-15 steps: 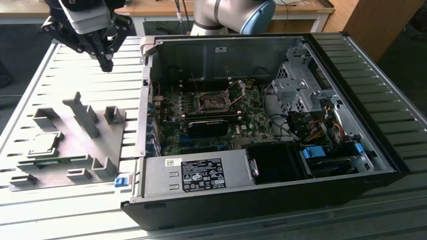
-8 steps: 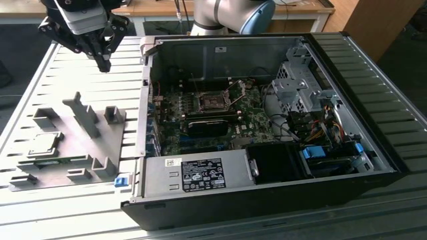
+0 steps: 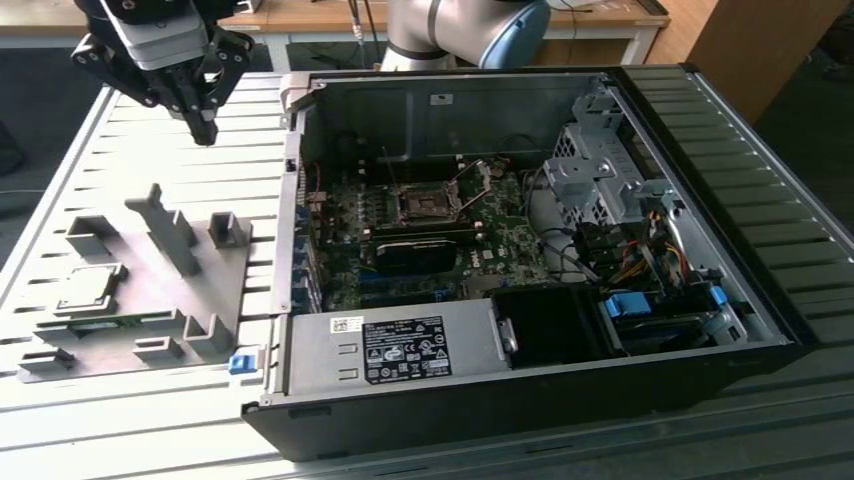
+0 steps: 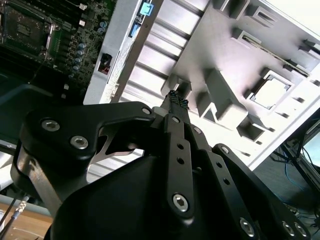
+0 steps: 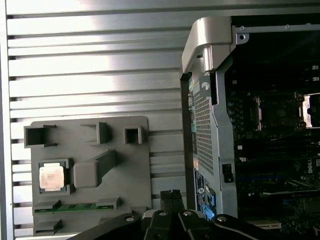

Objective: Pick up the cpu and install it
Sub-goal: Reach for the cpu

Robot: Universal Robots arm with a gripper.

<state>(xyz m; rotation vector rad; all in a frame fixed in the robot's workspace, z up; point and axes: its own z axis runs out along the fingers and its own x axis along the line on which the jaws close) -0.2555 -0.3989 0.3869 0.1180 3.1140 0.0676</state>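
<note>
Silvery metal tops the cpu, which lies flat in a square pocket of the grey plate and is not yet picked up. In the exterior view it is at about seven o'clock from my fingers, well apart from them. My fingers hang above the table, pressed together and holding nothing. In the second wrist view the tips meet with no gap.

I judge that the work is at its very beginning, the approach to the cpu. This pick calls for the fingers to be spread wider than the chip and brought straight above it. They should then close on two opposite edges, because the pocket walls stand close around it. In the first wrist view a grey block stands just beside it.

The socket waits inside the open case, at about four o'clock from my fingers. I cannot tell surely if its frame is lifted.

The table is made of ribbed aluminium slats that shine strongly in the light. At twelve o'clock behind it stands a wooden desk, and the floor around is dark.
</note>
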